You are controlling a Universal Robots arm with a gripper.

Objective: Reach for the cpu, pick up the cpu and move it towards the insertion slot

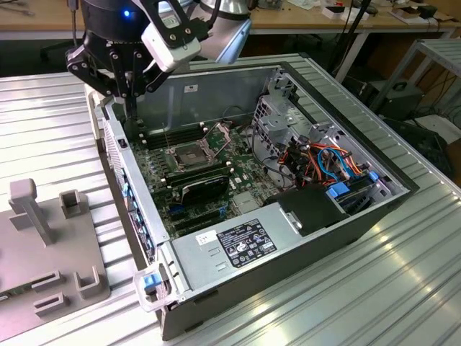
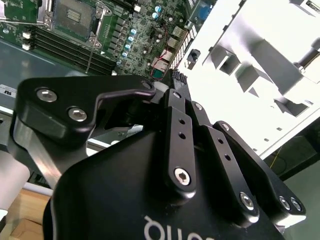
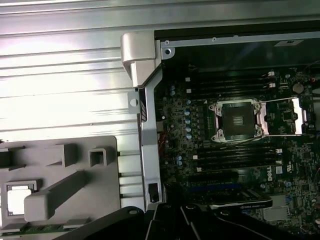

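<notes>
Gripper (image 1: 132, 92) hovers upper left in the exterior view, above the computer case's (image 1: 302, 249) rim; it holds nothing. The cpu (image 3: 19, 198) rests in the grey tray (image 3: 75, 162) outside the case wall, well apart from the insertion slot (image 1: 189, 153).

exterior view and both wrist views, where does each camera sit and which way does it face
Exterior view: off the arm, raised, looking down at an angle into the open computer case; the pincer hangs over its wall on the exterior view's left.
First wrist view: on the arm, looking down on the grey fixture holding the cpu and the motherboard; the pincer's dark body shows.
Second wrist view: on the arm, looking past the pincer's black body to the motherboard.
Shared: all three show the insertion slot.
</notes>
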